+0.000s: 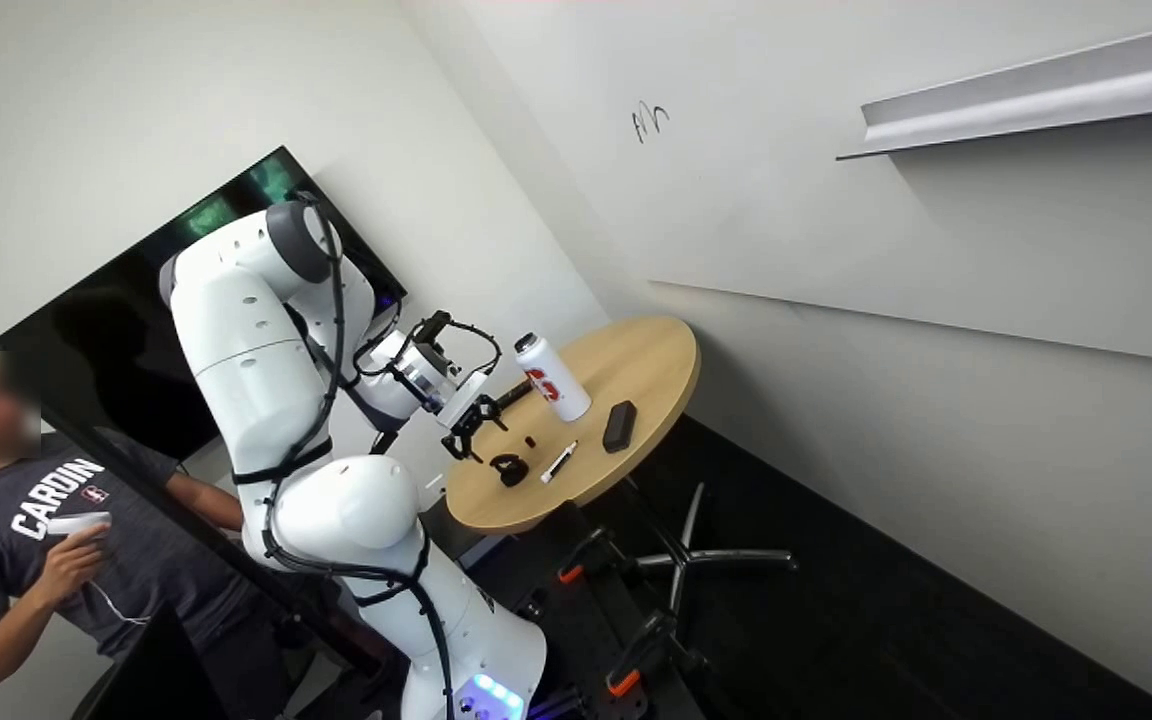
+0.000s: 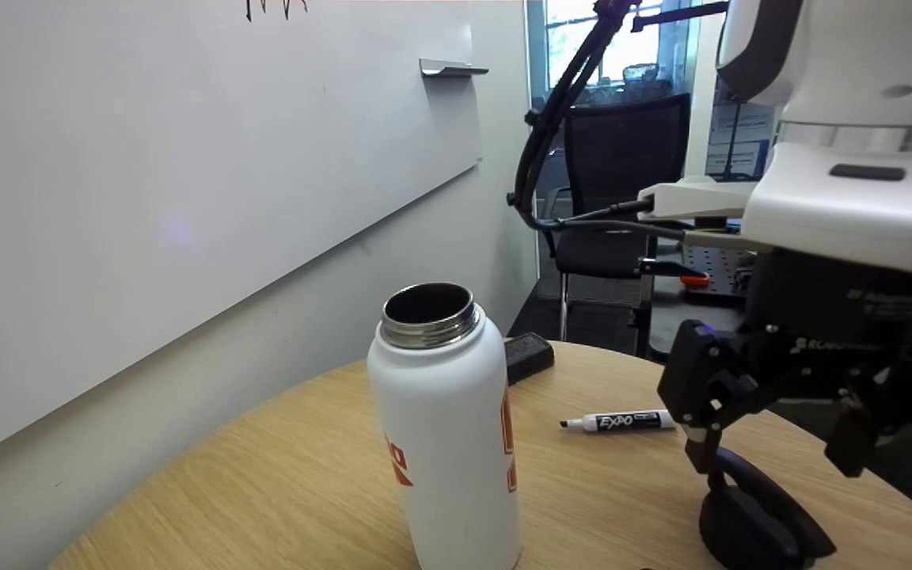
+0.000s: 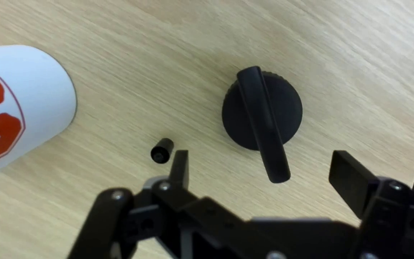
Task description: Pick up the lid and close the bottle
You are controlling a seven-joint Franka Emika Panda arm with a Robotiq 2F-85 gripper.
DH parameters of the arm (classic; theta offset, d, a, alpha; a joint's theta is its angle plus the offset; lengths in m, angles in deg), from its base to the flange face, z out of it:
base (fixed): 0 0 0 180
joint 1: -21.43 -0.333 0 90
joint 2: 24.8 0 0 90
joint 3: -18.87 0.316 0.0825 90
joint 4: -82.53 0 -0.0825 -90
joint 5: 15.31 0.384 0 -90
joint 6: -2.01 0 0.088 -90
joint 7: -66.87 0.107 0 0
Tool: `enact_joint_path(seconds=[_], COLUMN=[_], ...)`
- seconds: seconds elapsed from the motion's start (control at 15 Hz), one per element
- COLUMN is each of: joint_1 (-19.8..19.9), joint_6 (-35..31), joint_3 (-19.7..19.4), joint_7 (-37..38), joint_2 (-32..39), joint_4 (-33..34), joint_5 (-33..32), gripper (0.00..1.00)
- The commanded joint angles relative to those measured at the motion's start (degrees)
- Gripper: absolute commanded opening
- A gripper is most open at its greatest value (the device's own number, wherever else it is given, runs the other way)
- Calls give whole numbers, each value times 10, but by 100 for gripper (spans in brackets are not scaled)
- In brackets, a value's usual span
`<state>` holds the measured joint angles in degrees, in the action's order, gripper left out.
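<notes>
At the left of the wrist view is the lower part of the white bottle (image 3: 43,100), well apart from the fingers (image 3: 180,171); in an exterior view it stands upright on the table (image 2: 282,491), its threaded steel mouth (image 2: 429,331) uncovered. To its right lies a small black cylinder (image 3: 162,150), just beyond the tip of the nearest finger in that wrist view. Then come the fingers themselves, spread wide and holding nothing. The black lid (image 3: 264,118) lies on the table, about midway between them from left to right. Its round disc appears mostly beyond the fingertips, while the end of its bar-like handle (image 3: 278,171) shows level with them, apart from both. The fingers hang several centimetres above the lid. Farthest right, the other finger shows near the table's curved edge.
</notes>
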<state>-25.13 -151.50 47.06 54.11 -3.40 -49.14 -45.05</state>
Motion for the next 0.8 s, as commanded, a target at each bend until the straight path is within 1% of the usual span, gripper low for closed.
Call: enact_joint_path(seconds=[0.0,0.13,0.2,0.27,0.33,0.4,0.47,0.53,0.6,0.67,0.73], joint_1=[-5,-4,-5,-6,-6,-6,-6,-6,-6,-6,-7], joint_6=[16,15,13,13,12,12,12,13,13,14,15], joint_3=[-7,-6,-7,-9,-8,-8,-8,-8,-8,-8,-8], joint_7=[-35,-47,-51,-50,-53,-54,-56,-56,-56,-57,-57], joint_2=[26,34,36,37,39,39,40,40,40,41,41], joint_4=[20,19,18,17,18,17,18,18,19,20,21], joint_5=[23,29,30,30,31,31,31,31,31,31,32], gripper=[100,100,75,72,66,56,50,41,34,26,19])
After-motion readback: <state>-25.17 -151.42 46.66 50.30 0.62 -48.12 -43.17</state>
